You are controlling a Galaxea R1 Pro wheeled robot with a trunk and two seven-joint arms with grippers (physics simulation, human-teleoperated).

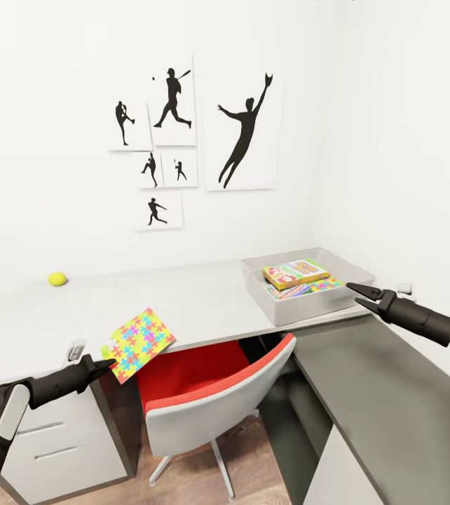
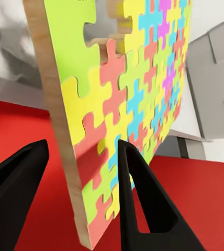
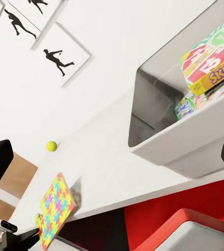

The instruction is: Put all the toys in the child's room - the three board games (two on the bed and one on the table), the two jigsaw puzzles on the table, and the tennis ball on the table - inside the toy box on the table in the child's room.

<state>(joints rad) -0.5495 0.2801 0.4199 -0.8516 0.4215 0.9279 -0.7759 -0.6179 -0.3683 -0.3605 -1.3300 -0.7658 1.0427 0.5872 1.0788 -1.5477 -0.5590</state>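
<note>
My left gripper holds a multicolour jigsaw puzzle (image 1: 139, 342) by one corner, tilted up above the table's front edge. In the left wrist view its fingers (image 2: 138, 204) straddle the slab (image 2: 127, 89). The tennis ball (image 1: 57, 279) rests far back on the left. The toy box (image 1: 355, 270) at the table's right end holds a SKIP-BO board game (image 1: 295, 272) over other colourful toys (image 1: 323, 285). My right gripper (image 1: 360, 294) hovers open just right of the box.
A red and grey chair (image 1: 211, 400) is tucked under the table below the puzzle. A white drawer unit (image 1: 57, 435) stands under the left end. A lower dark grey cabinet (image 1: 386, 400) runs along the right wall. Black silhouette posters (image 1: 242, 133) hang above.
</note>
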